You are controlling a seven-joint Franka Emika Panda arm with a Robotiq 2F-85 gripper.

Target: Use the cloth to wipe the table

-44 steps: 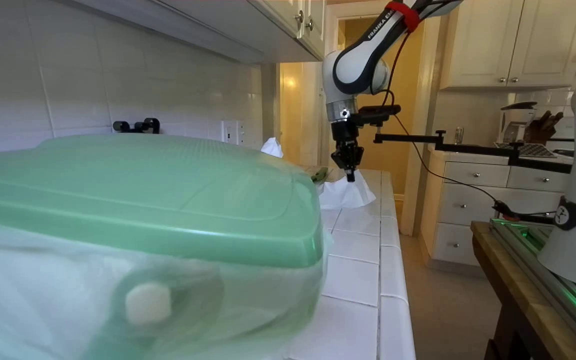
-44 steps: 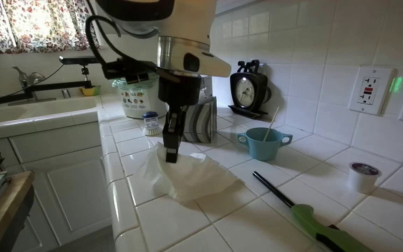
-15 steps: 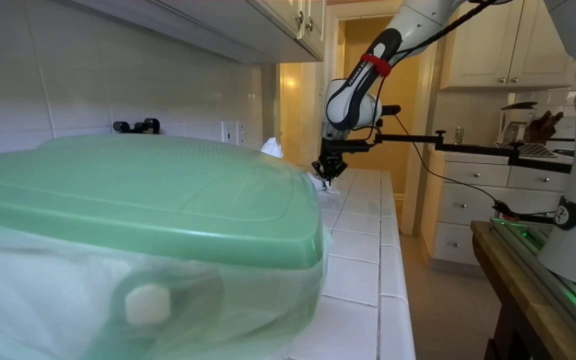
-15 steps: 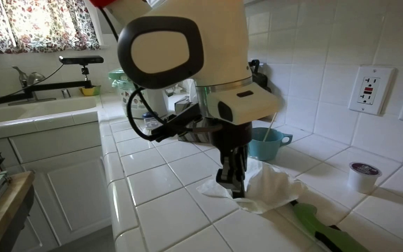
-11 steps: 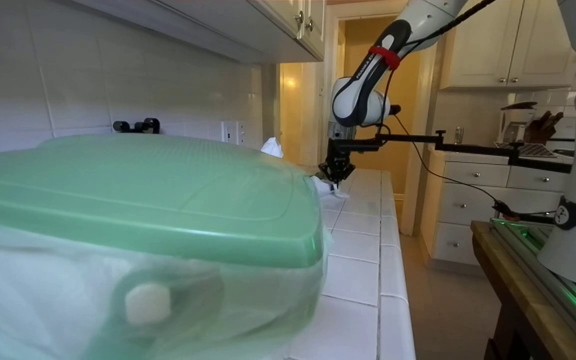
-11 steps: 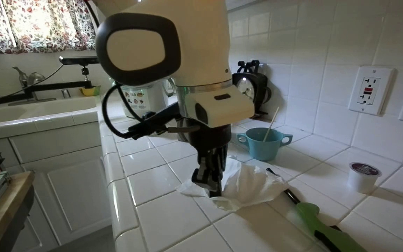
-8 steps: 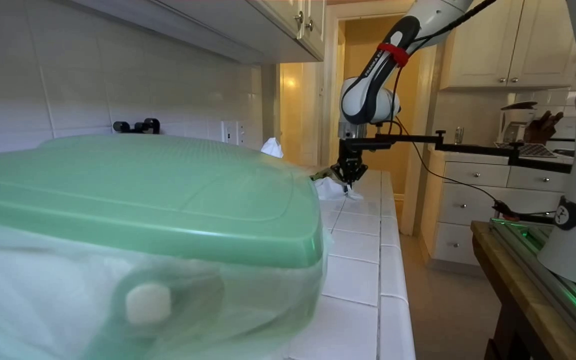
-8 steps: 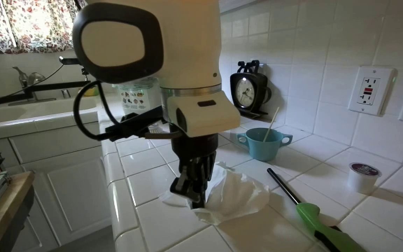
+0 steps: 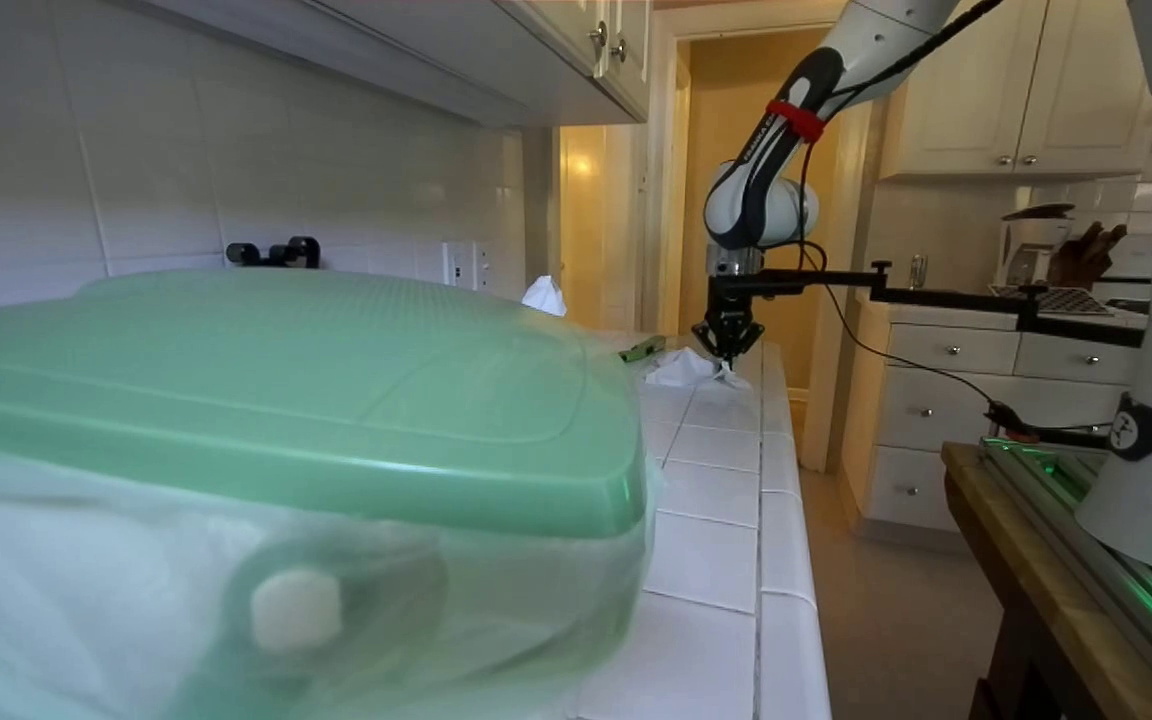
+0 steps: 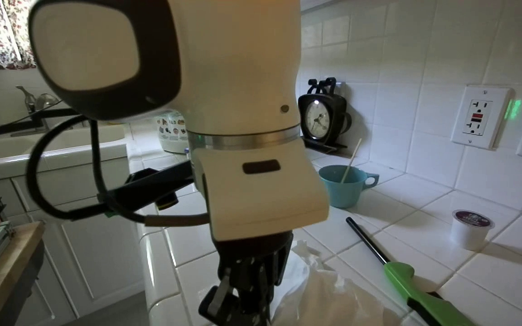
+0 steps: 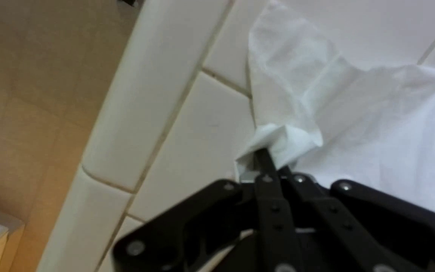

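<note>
The cloth is a thin white sheet, crumpled and spread on the white tiled table. It also shows in both exterior views. My gripper points down near the table's front edge and is shut on a bunched fold of the cloth. Most of the cloth trails from the fingers toward the wall side and seems to lie on the tiles. In an exterior view the gripper is low over the far part of the table. In an exterior view its fingertips are cut off at the bottom edge.
A green lighter lies on the table beside the cloth. A teal cup with a stick, a small pod and a black dial clock stand toward the wall. A big green-lidded bin fills the near end of the table.
The gripper first dragged the cloth toward the wall and over the lighter's tip. It has since pulled it back toward the front edge and the far end, uncovering the lighter.
</note>
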